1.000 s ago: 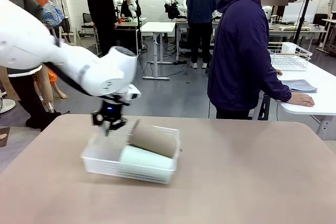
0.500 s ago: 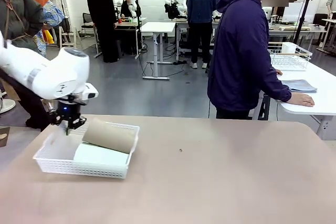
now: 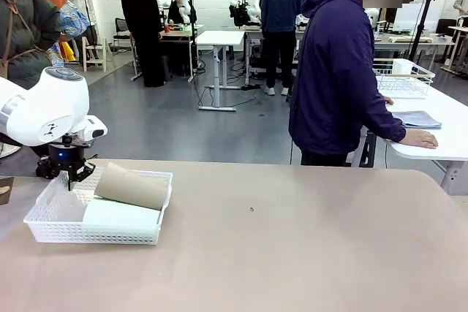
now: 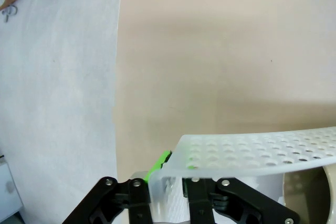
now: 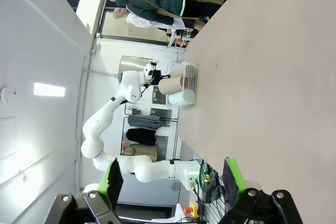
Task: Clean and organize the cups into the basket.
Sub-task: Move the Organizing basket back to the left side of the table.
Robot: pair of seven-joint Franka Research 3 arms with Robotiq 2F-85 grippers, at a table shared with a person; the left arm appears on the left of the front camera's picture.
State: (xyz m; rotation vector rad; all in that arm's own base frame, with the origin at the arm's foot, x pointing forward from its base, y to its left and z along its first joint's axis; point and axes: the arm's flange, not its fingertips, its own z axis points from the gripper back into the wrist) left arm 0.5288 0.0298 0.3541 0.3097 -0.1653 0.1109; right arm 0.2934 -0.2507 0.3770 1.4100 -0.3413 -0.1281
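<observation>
The white lattice basket [image 3: 95, 233] sits at the table's left end. Both cups lie on their sides in it: the tan-brown one [image 3: 131, 186] at the back, partly resting on the pale mint one [image 3: 121, 214] in front. My left gripper [image 3: 69, 175] is shut on the basket's far left rim. In the left wrist view its fingers [image 4: 157, 163] pinch the perforated wall [image 4: 262, 148]. My right gripper [image 5: 173, 182] is open with nothing between its pads, high above the table. From there the basket [image 5: 191, 77] and the cups [image 5: 170, 84] look small and far off.
A person in a dark blue hoodie [image 3: 340, 71] stands at the far side, one hand [image 3: 420, 138] on a neighbouring white table that holds a white wire basket [image 3: 402, 78]. The brown tabletop [image 3: 292, 253] stretches bare to the right of the basket.
My left gripper has dragged the basket, with both cups in it, from the table's middle-left to its left end.
</observation>
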